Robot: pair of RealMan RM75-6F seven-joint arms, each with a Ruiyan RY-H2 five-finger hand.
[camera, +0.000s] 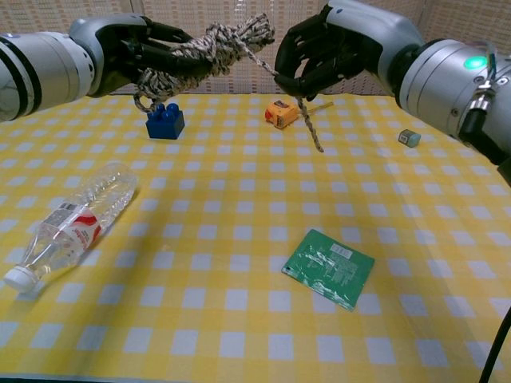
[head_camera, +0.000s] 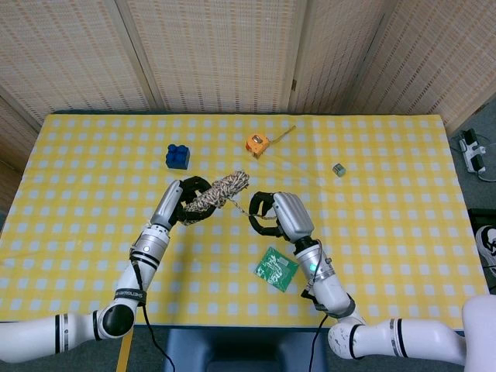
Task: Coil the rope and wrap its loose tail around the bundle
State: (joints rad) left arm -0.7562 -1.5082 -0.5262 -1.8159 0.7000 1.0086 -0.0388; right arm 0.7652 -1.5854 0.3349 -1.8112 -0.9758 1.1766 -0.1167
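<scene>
A speckled rope bundle (head_camera: 214,196) (camera: 209,49) is held up above the table in my left hand (head_camera: 188,201) (camera: 142,56), which grips its left end. A short strand runs from the bundle's right end to my right hand (head_camera: 273,213) (camera: 323,57), which pinches the loose tail. The tail's free end (camera: 310,128) dangles below that hand. Both hands are raised well off the checked tablecloth (camera: 239,239).
A clear plastic bottle (camera: 69,220) lies at the left. A green flat packet (head_camera: 277,268) (camera: 332,267) lies near the front. A blue brick (head_camera: 177,156) (camera: 164,120), an orange tape measure (head_camera: 257,144) (camera: 283,112) and a small grey cube (head_camera: 339,169) (camera: 409,137) sit further back.
</scene>
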